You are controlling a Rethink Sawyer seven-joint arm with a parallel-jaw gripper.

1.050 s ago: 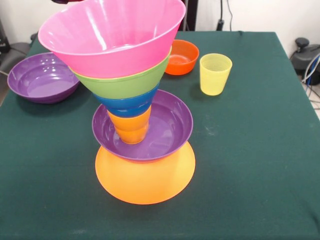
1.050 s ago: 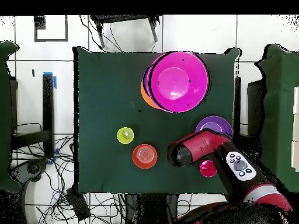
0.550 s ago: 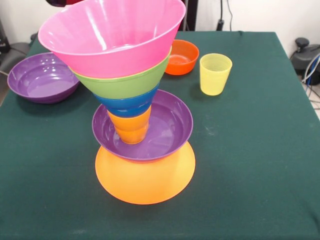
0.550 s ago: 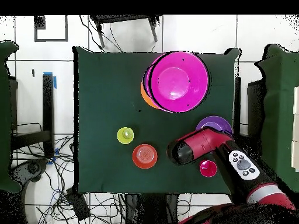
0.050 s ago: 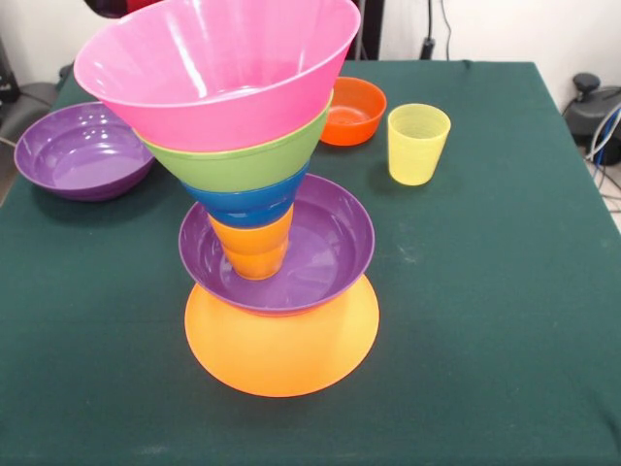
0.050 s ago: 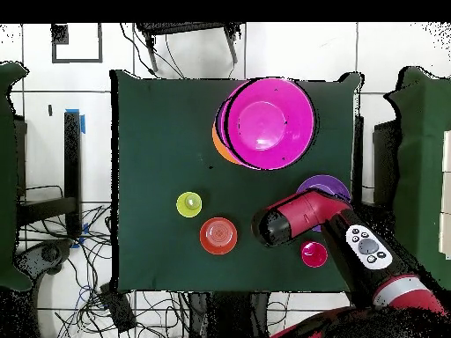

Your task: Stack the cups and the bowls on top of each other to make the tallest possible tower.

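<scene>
The tower stands in the middle of the front view. An upturned yellow-orange bowl point(image 5: 281, 349) is its base. Above it come a purple bowl point(image 5: 330, 243), an orange cup point(image 5: 254, 250), a blue bowl point(image 5: 247, 199), a green bowl point(image 5: 243, 163) and a big pink bowl point(image 5: 213, 68) on top. From overhead the pink bowl point(image 6: 264, 121) hides most of the tower. Loose on the cloth are a second purple bowl point(image 5: 82, 150), a small orange-red bowl point(image 5: 351, 110), a yellow cup point(image 5: 417, 143) and a red-pink cup point(image 6: 314, 253). The gripper point(image 6: 269, 227) hangs under the arm's end, between the orange-red bowl point(image 6: 218, 235) and the red-pink cup.
The green table point(image 5: 485, 291) has cables and dark furniture around its edges. In the overhead view the red arm point(image 6: 352, 246) crosses the table's near right corner and partly covers the second purple bowl point(image 6: 324, 187). The yellow cup point(image 6: 188, 204) stands left of the orange-red bowl.
The arm has swung slightly. The tower and the loose pieces have not moved.
</scene>
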